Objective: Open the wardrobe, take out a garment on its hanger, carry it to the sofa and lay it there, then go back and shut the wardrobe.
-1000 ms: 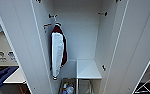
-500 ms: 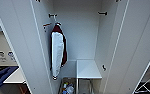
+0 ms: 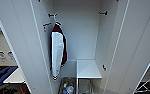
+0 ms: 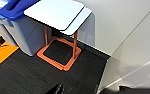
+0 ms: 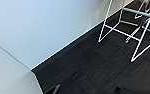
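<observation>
- From the head view I saw the wardrobe point(image 3: 86, 37) with both doors swung wide open.
- A maroon jacket with white sleeves point(image 3: 57, 53) hung inside at the wardrobe's left, under a dark rail bracket point(image 3: 52, 15); an inner shelf point(image 3: 88, 69) sat lower right.
- The black garment I could not find.
- Left wrist view looked down on a small white tabletop point(image 4: 57, 13) on an orange frame point(image 4: 59, 53), beside a blue-lidded bin point(image 4: 12, 22), on dark carpet point(image 4: 23, 75).
- Right wrist view showed a white wire rack point(image 5: 131, 27).
- State of either hand: both open.
</observation>
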